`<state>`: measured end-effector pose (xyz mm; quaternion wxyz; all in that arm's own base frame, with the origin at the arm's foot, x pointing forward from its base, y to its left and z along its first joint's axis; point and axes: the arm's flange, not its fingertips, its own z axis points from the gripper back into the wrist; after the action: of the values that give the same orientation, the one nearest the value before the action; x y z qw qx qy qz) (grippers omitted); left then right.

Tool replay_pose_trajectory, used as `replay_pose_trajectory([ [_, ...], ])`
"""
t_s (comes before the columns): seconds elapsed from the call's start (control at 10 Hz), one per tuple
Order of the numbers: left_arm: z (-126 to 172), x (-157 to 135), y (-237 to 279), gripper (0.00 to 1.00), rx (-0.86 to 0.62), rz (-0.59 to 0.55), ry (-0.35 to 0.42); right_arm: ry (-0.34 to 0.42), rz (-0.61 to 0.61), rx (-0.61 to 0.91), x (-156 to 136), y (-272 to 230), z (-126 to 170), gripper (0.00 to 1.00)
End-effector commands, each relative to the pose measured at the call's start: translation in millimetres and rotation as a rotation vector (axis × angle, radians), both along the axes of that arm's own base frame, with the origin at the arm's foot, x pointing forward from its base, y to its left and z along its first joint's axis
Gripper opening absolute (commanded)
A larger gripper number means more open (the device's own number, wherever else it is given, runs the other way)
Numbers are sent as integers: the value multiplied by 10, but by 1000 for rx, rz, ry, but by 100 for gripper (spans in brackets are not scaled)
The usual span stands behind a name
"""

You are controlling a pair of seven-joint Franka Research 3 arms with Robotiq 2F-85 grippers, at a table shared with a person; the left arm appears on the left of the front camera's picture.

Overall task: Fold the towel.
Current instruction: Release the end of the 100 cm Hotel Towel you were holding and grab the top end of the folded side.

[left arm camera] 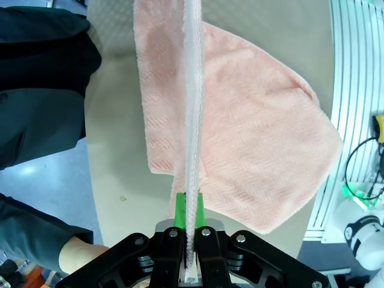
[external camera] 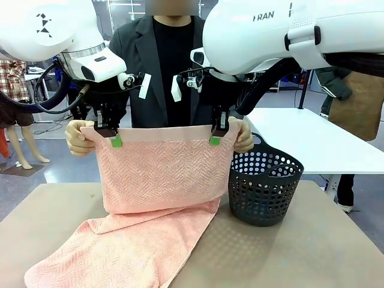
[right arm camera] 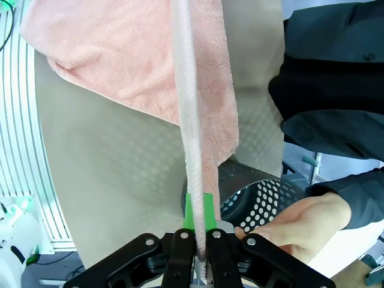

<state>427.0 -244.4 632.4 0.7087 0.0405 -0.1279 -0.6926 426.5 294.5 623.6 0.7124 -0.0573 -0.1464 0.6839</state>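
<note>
The pale pink towel (external camera: 159, 174) hangs by its smooth top band above the table, its lower part trailing over the tabletop toward the front left. My left gripper (external camera: 114, 140) is shut on the band's left corner, and my right gripper (external camera: 215, 140) is shut on the right corner. In the left wrist view the towel (left arm camera: 252, 138) runs edge-on from between the green pads (left arm camera: 179, 210). The right wrist view has the towel (right arm camera: 198, 108) pinched between its green pads (right arm camera: 188, 211) too. The person's hands (external camera: 78, 137) (external camera: 243, 137) hold the same corners just outside my fingers.
A dark perforated basket (external camera: 264, 186) stands on the table right of the towel, close to my right gripper and the person's hand. The person in a dark jacket (external camera: 171, 66) stands at the far edge. A white table (external camera: 312, 141) lies behind on the right.
</note>
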Motion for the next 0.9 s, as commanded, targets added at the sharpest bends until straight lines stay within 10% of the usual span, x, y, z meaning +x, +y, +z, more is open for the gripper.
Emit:
replay_pose_trajectory([
  [0.0, -4, -1, 8, 0, 5, -14, 2, -3, 10, -6, 1, -5, 4, 0],
  [0.8, -4, -1, 8, 0, 5, -14, 2, -3, 10, -6, 1, -5, 4, 0],
])
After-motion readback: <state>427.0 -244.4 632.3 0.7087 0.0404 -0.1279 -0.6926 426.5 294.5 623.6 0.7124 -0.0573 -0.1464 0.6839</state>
